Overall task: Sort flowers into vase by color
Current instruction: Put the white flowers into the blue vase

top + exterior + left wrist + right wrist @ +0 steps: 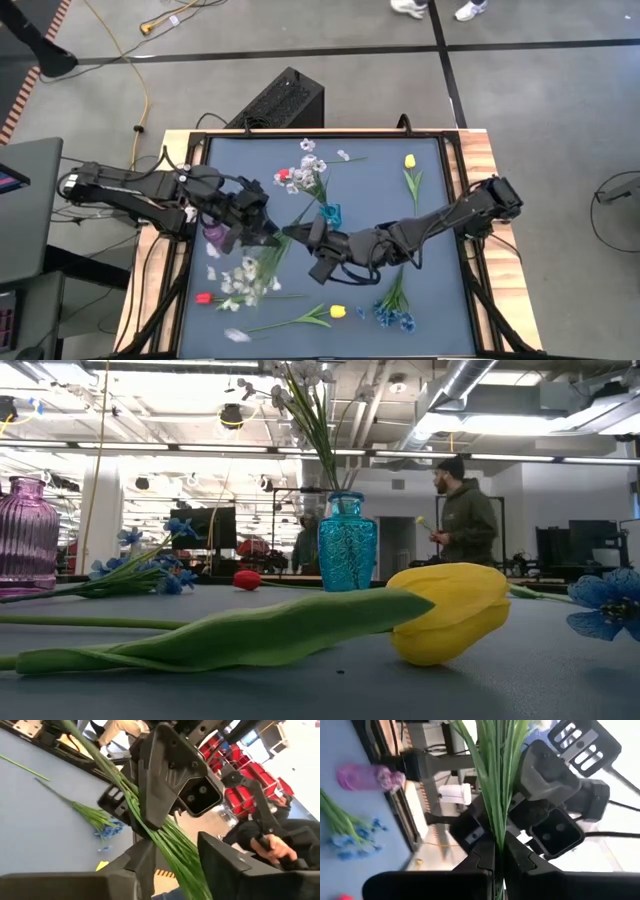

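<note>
A spray of white flowers (pixel 246 280) on a bundle of green stems is held above the middle of the table, where both grippers meet. My right gripper (pixel 499 847) is shut on the stems. My left gripper (pixel 177 865) stands open just left of it, and the stems (pixel 172 850) run through the gap between its fingers. I cannot tell whether they touch. A teal vase (pixel 330 213) holding white flowers (pixel 306 176) stands behind the grippers. A purple vase (pixel 215 237) stands beside the left arm. My right gripper pinches the bundle of green stems (pixel 496 827) between its two fingers. The fingers lie level, come from the table's right side and cross the stems. The bunch is lifted clear of the table, with its blossom end (pixel 246 280) toward the near left.
Loose on the table lie a red tulip (pixel 204 298), a yellow tulip (pixel 337 311) and blue flowers (pixel 393 315) near the front, and another yellow tulip (pixel 410 162) at the far right. A black box (pixel 285 100) stands behind the table. A person (pixel 465 520) stands in the room beyond.
</note>
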Robot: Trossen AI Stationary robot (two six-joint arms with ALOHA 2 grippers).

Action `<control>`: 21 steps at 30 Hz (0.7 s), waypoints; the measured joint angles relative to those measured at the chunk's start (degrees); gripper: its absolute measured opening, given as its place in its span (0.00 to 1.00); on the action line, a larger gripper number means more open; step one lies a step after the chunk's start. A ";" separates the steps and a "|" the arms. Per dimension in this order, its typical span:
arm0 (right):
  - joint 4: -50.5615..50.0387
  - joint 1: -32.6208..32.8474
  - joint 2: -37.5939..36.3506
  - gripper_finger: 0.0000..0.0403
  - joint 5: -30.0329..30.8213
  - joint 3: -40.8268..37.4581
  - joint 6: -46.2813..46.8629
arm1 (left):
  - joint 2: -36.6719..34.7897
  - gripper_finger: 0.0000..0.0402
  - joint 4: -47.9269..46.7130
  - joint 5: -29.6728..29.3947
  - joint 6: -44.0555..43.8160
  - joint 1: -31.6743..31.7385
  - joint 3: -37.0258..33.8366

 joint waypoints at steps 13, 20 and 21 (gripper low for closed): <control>-25.74 1.14 -16.08 0.10 -5.69 -0.04 44.51 | -11.05 0.45 0.13 -2.82 8.75 4.35 0.04; -25.78 -2.14 -30.17 0.10 -14.93 -13.84 67.01 | -15.92 0.45 -0.07 -11.50 13.48 4.32 0.07; -20.90 -2.14 -32.03 0.10 -15.11 -17.97 67.12 | -16.18 0.45 -0.06 -12.05 13.95 4.30 0.07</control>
